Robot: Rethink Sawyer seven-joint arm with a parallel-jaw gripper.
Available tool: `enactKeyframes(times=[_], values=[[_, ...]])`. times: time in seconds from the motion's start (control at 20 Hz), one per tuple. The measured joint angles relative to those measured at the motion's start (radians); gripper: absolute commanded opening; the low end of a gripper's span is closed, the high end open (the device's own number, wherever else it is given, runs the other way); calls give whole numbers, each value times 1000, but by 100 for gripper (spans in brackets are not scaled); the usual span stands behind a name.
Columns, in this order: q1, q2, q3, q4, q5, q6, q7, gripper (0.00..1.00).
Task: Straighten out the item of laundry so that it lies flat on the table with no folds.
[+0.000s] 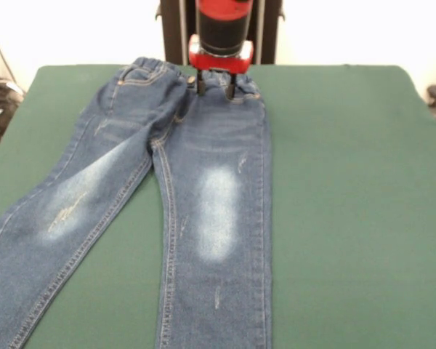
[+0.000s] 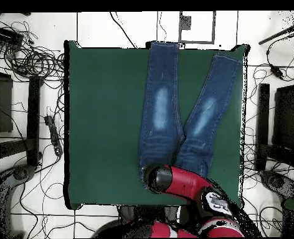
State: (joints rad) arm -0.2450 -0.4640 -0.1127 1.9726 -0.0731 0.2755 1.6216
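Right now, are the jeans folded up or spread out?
Mostly spread out: the jeans lie open on the table, legs apart. The waistband near the gripper looks bunched.

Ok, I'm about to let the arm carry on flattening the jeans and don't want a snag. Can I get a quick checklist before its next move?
1. Gripper over the waistband: ok.
2. Fingers apart: ok, though whether they touch the cloth, cannot tell.
3. Jeans flat: not ok, the hip by the pocket is bunched.
4. Legs unfolded: ok, spread in a V.
5. Jeans fully on the table: not ok, the cuffs reach the far edge in the overhead view.
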Motion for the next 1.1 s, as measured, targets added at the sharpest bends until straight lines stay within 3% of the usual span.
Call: enactKeyframes(times=[0.7,0.75,1.1], values=[[-149,15,96,32,0,-18,0,100],[-169,15,106,35,-3,-19,0,0],[-183,16,111,36,-6,-25,0,0]])
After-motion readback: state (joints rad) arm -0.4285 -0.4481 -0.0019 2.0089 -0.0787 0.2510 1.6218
